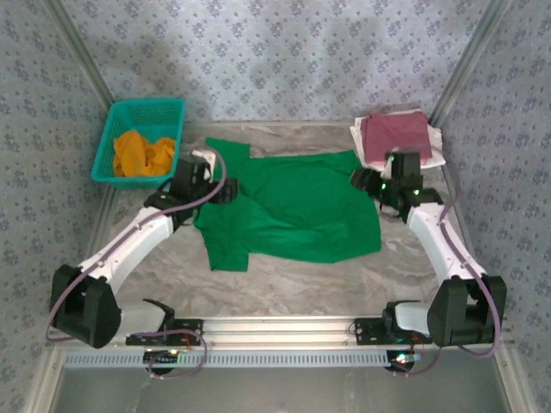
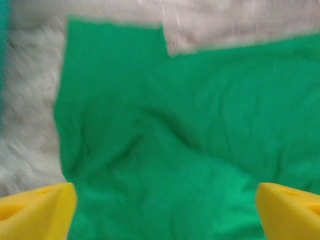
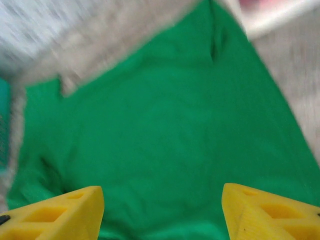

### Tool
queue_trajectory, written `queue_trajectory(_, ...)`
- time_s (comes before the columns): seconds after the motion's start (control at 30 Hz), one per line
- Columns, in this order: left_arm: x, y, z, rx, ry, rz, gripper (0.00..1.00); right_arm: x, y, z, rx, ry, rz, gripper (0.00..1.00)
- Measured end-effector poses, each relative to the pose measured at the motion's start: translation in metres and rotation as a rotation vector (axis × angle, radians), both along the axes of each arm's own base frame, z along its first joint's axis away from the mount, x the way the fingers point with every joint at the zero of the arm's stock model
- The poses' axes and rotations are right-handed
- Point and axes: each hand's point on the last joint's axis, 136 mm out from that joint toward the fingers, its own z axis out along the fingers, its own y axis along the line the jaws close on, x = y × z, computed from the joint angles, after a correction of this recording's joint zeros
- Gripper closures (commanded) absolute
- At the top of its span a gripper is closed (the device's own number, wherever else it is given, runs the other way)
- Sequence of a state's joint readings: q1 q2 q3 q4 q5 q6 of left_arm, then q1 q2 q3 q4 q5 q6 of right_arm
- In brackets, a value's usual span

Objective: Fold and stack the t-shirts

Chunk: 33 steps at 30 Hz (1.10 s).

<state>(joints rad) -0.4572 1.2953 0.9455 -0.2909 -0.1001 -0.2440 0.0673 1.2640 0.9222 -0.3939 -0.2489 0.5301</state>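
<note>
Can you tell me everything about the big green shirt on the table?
The bright green short-sleeved cloth t-shirt lies spread out, sideways and wrinkled, on the grey marbled table. Its two sleeves point far and near on the left; its straight bottom edge is on the right. Soft creases cross its middle. The left claw and right claw hang open above its ends.

The green t-shirt (image 1: 293, 206) is showing as soft matt cloth, wrinkling in shallow folds over the tabletop (image 1: 301, 284), which is looking smooth with a grey marbled finish. The basket (image 1: 146, 103) is showing teal plastic mesh, and the orange t-shirt (image 1: 142, 153) in it is looking like crumpled matt cloth. The maroon-pink t-shirt (image 1: 394, 133) and the white t-shirt (image 1: 436, 153) under it are looking equally soft and matt. The left fingers (image 2: 35, 212) and right fingers (image 3: 55, 212) are showing matt yellow plastic; the near rail (image 1: 284, 329) is gleaming as ribbed metal.
</note>
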Motion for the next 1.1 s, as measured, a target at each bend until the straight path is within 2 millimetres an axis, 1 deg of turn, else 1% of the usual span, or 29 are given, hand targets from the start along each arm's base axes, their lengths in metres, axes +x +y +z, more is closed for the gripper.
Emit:
queue_trajectory(0.03, -0.01, -0.006, -0.016, 0.018, 0.051, -0.021, 0.21, -0.011, 0.0, -0.025, -0.004, 0.072, 0.002, 0.36)
queue_trajectory(0.1, -0.025, -0.018, -0.043, 0.049, 0.146, -0.06, 0.24, -0.03, -0.002, -0.06, -0.012, 0.191, 0.002, 0.36)
queue_trajectory(0.13, -0.03, -0.022, -0.054, 0.059, 0.188, -0.068, 0.23, -0.036, -0.003, -0.071, -0.015, 0.232, 0.001, 0.37)
queue_trajectory(0.17, -0.033, -0.021, -0.062, 0.07, 0.224, -0.066, 0.22, -0.039, -0.003, -0.077, -0.017, 0.26, 0.001, 0.37)
queue_trajectory(0.2, -0.038, -0.02, -0.072, 0.083, 0.272, -0.052, 0.22, -0.039, -0.003, -0.08, -0.018, 0.271, 0.001, 0.37)
queue_trajectory(0.27, -0.046, -0.015, -0.085, 0.099, 0.339, -0.013, 0.22, -0.038, -0.003, -0.079, -0.019, 0.27, 0.003, 0.37)
queue_trajectory(0.37, -0.068, -0.008, -0.094, 0.089, 0.407, 0.061, 0.21, -0.037, -0.004, -0.074, -0.026, 0.257, -0.003, 0.36)
queue_trajectory(0.4, -0.078, -0.004, -0.095, 0.075, 0.425, 0.089, 0.18, -0.039, -0.005, -0.073, -0.028, 0.259, -0.006, 0.35)
queue_trajectory(0.5, -0.116, 0.011, -0.099, 0.016, 0.477, 0.168, 0.16, -0.043, -0.012, -0.072, -0.041, 0.261, -0.023, 0.34)
queue_trajectory(0.53, -0.128, 0.015, -0.101, -0.003, 0.496, 0.193, 0.16, -0.045, -0.014, -0.074, -0.042, 0.265, -0.029, 0.34)
queue_trajectory(0.6, -0.145, 0.022, -0.108, -0.027, 0.531, 0.235, 0.18, -0.047, -0.018, -0.078, -0.047, 0.278, -0.035, 0.34)
queue_trajectory(0.67, -0.155, 0.026, -0.117, -0.028, 0.563, 0.267, 0.24, -0.048, -0.019, -0.081, -0.051, 0.287, -0.034, 0.34)
queue_trajectory(0.7, -0.159, 0.028, -0.122, -0.026, 0.58, 0.281, 0.28, -0.047, -0.019, -0.083, -0.051, 0.291, -0.034, 0.34)
queue_trajectory(0.77, -0.163, 0.031, -0.13, -0.019, 0.598, 0.298, 0.32, -0.046, -0.019, -0.086, -0.048, 0.297, -0.032, 0.34)
queue_trajectory(0.83, -0.162, 0.031, -0.135, -0.019, 0.602, 0.305, 0.45, -0.045, -0.019, -0.087, -0.047, 0.298, -0.032, 0.34)
queue_trajectory(0.9, -0.157, 0.027, -0.138, -0.025, 0.595, 0.303, 0.52, -0.044, -0.019, -0.088, -0.048, 0.299, -0.032, 0.34)
queue_trajectory(1.0, -0.149, 0.022, -0.142, -0.032, 0.58, 0.295, 0.73, -0.048, -0.021, -0.09, -0.054, 0.315, -0.041, 0.32)
queue_trajectory(1.07, -0.145, 0.019, -0.143, -0.035, 0.571, 0.287, 0.97, -0.051, -0.028, -0.092, -0.057, 0.325, -0.061, 0.31)
queue_trajectory(1.1, -0.143, 0.018, -0.143, -0.04, 0.564, 0.286, 1.0, -0.053, -0.032, -0.093, -0.058, 0.332, -0.076, 0.31)
